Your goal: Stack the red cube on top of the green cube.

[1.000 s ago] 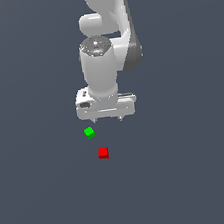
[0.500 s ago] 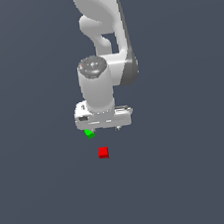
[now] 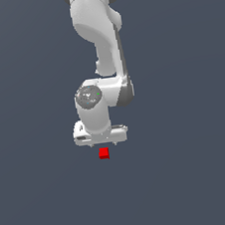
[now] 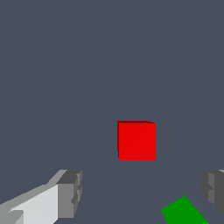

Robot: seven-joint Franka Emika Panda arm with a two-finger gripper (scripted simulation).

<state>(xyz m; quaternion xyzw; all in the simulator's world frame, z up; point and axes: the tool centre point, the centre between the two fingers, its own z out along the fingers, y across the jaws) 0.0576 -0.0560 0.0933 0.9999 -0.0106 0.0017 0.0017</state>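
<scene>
The red cube [image 3: 104, 153] lies on the dark grey floor, just in front of and below my white gripper [image 3: 103, 144]. In the wrist view the red cube [image 4: 136, 140] sits ahead of the fingertips, outside the gap. The green cube [image 4: 183, 211] shows in the wrist view between the two fingers [image 4: 70, 194], near the frame's edge; in the exterior view it is hidden behind the gripper. The jaws stand wide apart and hold nothing.
The white arm [image 3: 100, 45] rises above the gripper. The dark grey floor [image 3: 193, 174] spreads on all sides.
The gripper has come down and moved toward the red cube. It now covers the green cube in the exterior view.
</scene>
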